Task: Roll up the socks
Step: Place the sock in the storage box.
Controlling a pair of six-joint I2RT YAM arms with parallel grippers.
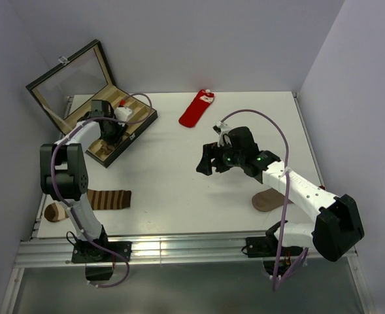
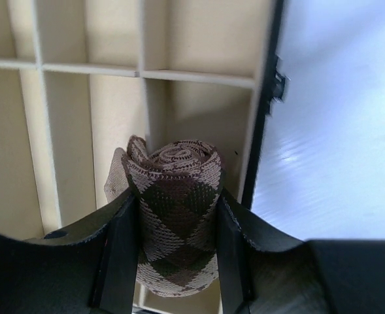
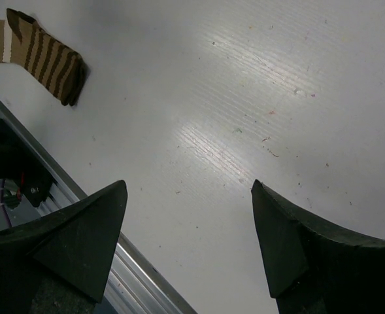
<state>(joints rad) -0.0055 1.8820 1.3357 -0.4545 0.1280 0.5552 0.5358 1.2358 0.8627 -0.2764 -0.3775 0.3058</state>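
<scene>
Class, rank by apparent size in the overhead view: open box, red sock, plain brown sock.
1. open box
2. red sock
3. plain brown sock, though the right arm hides part of it, so places two and three are unsure.

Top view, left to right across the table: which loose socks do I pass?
striped sock → red sock → tan sock. The box is left out because it is not a sock.
</scene>
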